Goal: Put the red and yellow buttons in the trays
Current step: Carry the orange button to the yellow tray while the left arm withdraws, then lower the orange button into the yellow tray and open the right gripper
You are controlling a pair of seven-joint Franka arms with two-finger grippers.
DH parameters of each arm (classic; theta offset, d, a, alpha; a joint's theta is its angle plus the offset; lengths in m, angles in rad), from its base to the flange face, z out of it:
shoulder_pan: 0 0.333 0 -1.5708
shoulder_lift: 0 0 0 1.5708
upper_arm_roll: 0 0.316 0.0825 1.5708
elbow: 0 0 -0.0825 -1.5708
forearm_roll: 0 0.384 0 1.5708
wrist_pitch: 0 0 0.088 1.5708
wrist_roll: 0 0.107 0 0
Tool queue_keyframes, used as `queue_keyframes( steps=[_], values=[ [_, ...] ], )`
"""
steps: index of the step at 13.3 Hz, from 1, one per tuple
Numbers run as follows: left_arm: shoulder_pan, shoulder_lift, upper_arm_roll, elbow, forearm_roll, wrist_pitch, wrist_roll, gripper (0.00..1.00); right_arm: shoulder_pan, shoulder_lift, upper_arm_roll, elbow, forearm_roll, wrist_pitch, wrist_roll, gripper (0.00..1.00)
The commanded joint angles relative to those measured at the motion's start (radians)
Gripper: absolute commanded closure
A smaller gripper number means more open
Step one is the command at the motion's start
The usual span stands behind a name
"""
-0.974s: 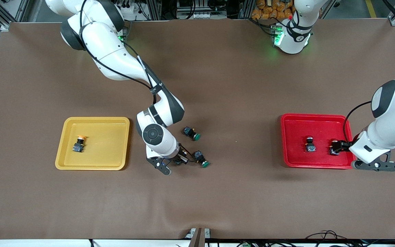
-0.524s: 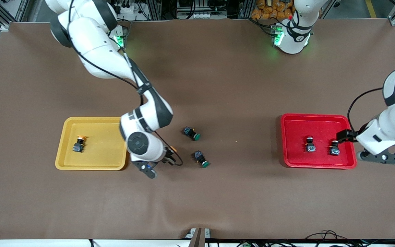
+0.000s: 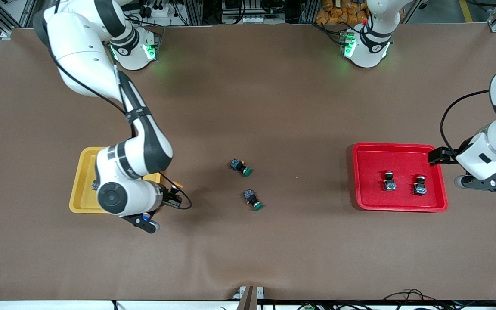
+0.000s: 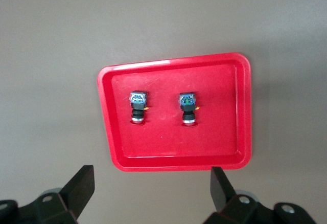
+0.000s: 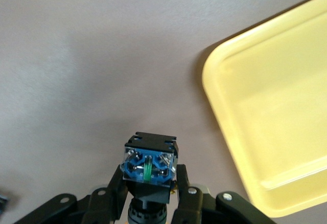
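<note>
My right gripper [image 3: 172,194] is shut on a black-bodied button with an orange-yellow cap [image 3: 178,185], above the table beside the yellow tray [image 3: 83,189]. In the right wrist view the button's blue back [image 5: 149,166] sits between the fingers, with the yellow tray [image 5: 276,121] beside it. My arm hides most of that tray and the button in it. The red tray [image 3: 401,153] holds two buttons [image 3: 389,181] [image 3: 420,185], also in the left wrist view [image 4: 138,106] [image 4: 188,109]. My left gripper [image 3: 436,156] is open and empty over the red tray's edge [image 4: 173,157].
Two green-capped buttons [image 3: 241,167] [image 3: 253,200] lie on the brown table mat around its middle, between the two trays. The right arm's elbow and forearm stretch over the yellow tray.
My right gripper has carried the yellow-capped button from beside the green buttons to the yellow tray's edge. My left gripper rose from a button in the red tray and drew back.
</note>
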Motion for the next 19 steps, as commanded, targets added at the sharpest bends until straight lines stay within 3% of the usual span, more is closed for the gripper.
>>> queue_keyframes(
  steps=[1,3,5,7,11,14,18,19],
  values=[
    [-0.176,-0.075,0.249,0.009,-0.119,-0.012,0.113,0.0,-0.061,-0.116,0.014,-0.199,0.012,0.042,-0.152,1.0],
    [-0.308,-0.138,0.438,0.007,-0.229,-0.012,0.16,0.0,-0.095,-0.203,0.013,-0.352,0.01,0.113,-0.236,1.0],
    [-0.4,-0.198,0.535,0.003,-0.267,-0.017,0.165,0.0,-0.164,-0.295,0.014,-0.53,0.012,0.226,-0.394,1.0],
    [-0.478,-0.249,0.601,0.001,-0.276,-0.047,0.156,0.0,-0.198,-0.332,0.011,-0.61,0.012,0.271,-0.482,1.0],
    [-0.498,-0.341,0.638,-0.008,-0.352,-0.104,0.144,0.0,-0.23,-0.331,0.011,-0.761,0.01,0.476,-0.549,1.0],
    [-0.543,-0.4,0.695,-0.065,-0.362,-0.107,0.144,0.0,-0.241,-0.325,0.01,-0.775,0.01,0.5,-0.598,1.0],
    [-0.534,-0.404,0.692,-0.068,-0.36,-0.106,0.103,0.0,-0.242,-0.32,0.01,-0.827,0.009,0.596,-0.606,1.0],
    [-0.534,-0.404,0.692,-0.068,-0.36,-0.107,0.081,0.0,-0.242,-0.32,0.01,-0.828,0.009,0.596,-0.606,0.59]
  ],
)
